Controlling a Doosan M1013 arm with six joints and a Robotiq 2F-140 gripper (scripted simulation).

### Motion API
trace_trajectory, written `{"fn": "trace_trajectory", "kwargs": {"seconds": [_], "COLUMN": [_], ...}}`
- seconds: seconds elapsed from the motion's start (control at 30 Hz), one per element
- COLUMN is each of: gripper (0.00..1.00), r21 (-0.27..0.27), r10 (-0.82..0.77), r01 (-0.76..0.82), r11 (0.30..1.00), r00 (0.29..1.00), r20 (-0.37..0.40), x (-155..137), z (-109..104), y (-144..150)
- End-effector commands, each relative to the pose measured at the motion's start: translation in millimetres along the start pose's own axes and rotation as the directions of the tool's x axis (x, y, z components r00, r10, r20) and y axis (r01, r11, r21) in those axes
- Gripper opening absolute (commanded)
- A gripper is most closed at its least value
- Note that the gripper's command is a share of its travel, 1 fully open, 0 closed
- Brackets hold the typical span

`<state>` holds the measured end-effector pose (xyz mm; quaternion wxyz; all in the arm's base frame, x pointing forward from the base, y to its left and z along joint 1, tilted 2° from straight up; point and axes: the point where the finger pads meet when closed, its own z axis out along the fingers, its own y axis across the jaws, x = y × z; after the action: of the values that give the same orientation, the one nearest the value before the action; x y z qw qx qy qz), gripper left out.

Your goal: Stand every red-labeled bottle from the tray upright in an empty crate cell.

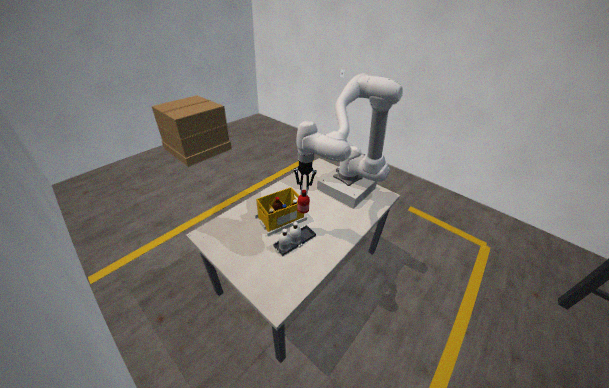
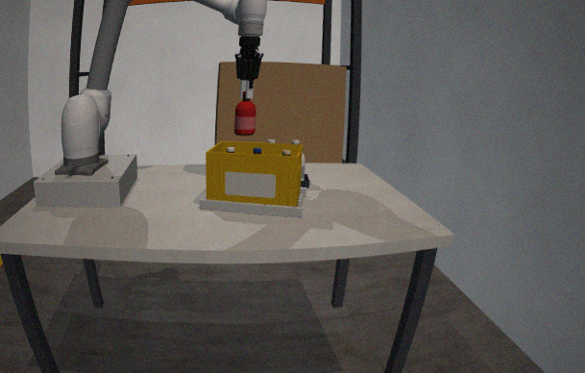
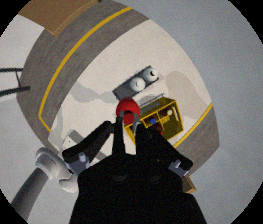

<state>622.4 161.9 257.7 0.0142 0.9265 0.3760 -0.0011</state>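
My gripper was nearly shut on the neck of the red bottle, which hung upright at upper centre above the yellow crate. It seemed rigid, light and likely smooth.

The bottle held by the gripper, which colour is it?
Red bottle, with a paler red label; exterior view shows it best.

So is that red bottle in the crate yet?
Not yet. The red bottle hangs upright from the gripper, clearly above the yellow crate.
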Motion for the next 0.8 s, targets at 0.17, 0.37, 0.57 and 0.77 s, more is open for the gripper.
{"fn": "trace_trajectory", "kwargs": {"seconds": [0.17,0.37,0.57,0.77], "gripper": [0.00,0.00,0.00,0.00], "r21": [0.000,0.000,0.000,0.000], "r10": [0.000,0.000,0.000,0.000], "r01": [0.000,0.000,0.000,0.000], "r11": [1.000,1.000,1.000,1.000], "r00": [1.000,1.000,1.000,1.000], "r20": [0.000,0.000,0.000,0.000], "x": [-12.5,-19.7,-31.1,-43.0], "z": [-0.1,-0.1,-0.1,-0.1], "y": [8.3,13.1,20.6,28.5]}}
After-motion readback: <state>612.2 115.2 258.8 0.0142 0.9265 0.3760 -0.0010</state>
